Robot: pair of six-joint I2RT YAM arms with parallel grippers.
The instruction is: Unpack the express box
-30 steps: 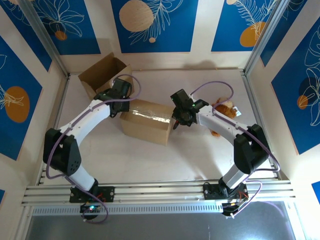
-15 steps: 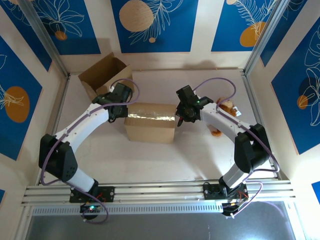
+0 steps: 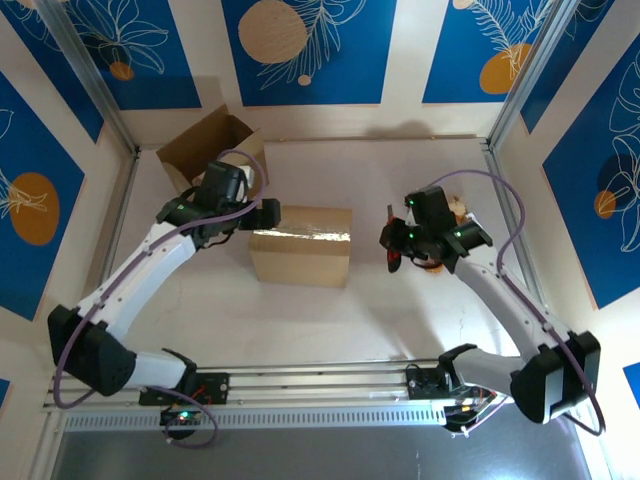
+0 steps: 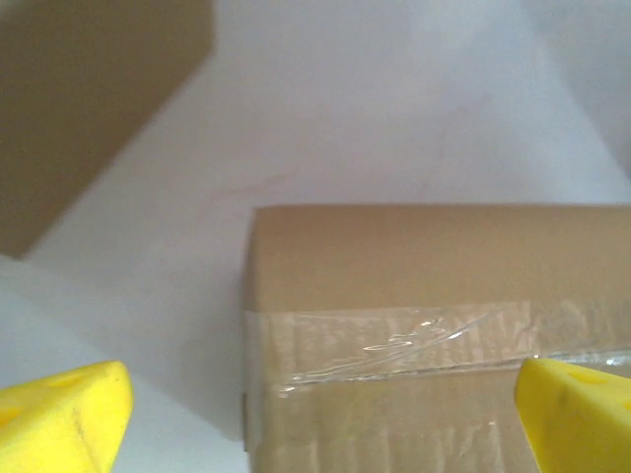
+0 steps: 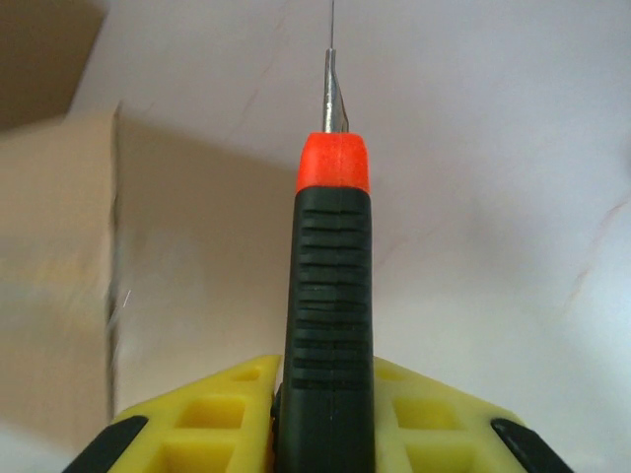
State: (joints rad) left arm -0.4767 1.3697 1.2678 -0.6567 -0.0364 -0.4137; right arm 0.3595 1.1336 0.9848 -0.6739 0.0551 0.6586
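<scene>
Fingers (image 4: 69, 419) of the left gripper (image 4: 315, 424) are spread wide above the express box (image 3: 300, 245), laid mid-table, long axis left–right. Just right of it, the right gripper (image 5: 325, 414) is clamped on a knife (image 5: 330, 296); the tape seam (image 4: 394, 335) lies leftward of the blade (image 5: 332, 99).

The express box (image 3: 300, 246) (image 4: 434, 296) is a plain brown cardboard carton, closed, resting flat on the bench (image 3: 330, 320) near its middle, long side running left to right. A strip of clear, wrinkled tape (image 3: 300, 235) (image 4: 394, 340) seals its top seam and wraps over the left end. The utility knife (image 3: 392, 248) (image 5: 330, 325), with a ribbed black handle, an orange collar and a thin bared blade (image 5: 332, 89), is clamped in the right end effector (image 5: 330, 399), just right of the box and apart from it.
</scene>
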